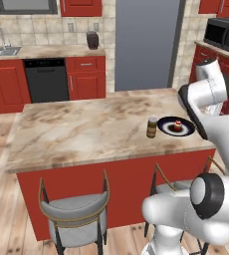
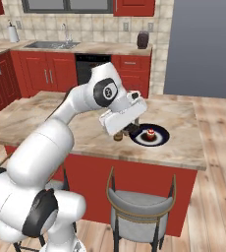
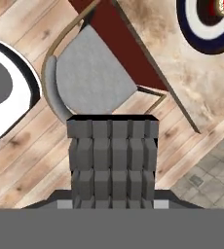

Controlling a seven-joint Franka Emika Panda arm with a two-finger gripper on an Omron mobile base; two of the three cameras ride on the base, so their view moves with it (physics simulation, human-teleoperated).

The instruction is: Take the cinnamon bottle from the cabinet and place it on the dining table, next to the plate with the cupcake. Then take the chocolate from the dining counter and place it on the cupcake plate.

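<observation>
Chocolate held over the dining table's near edge, beside the cupcake plate

The white arm rises from the lower left of the right base view, bends at the elbow and reaches over the dining table (image 2: 183, 142). The gripper (image 2: 128, 128) points down, its fingers closed on the chocolate (image 3: 112, 155), a dark segmented bar. In the hand view, a grey-seated chair (image 3: 92, 73) and plank floor lie beneath it, left of the table's edge. On the marbled top the cinnamon bottle (image 1: 152, 127) stands upright just left of the plate (image 1: 188, 130), which carries the cupcake (image 1: 177, 125). Behind, from left: the sink (image 2: 51, 45) in the wall counter, a black dishwasher (image 1: 47, 79), a grey refrigerator (image 1: 146, 45) and a microwave (image 1: 223, 34).
</observation>
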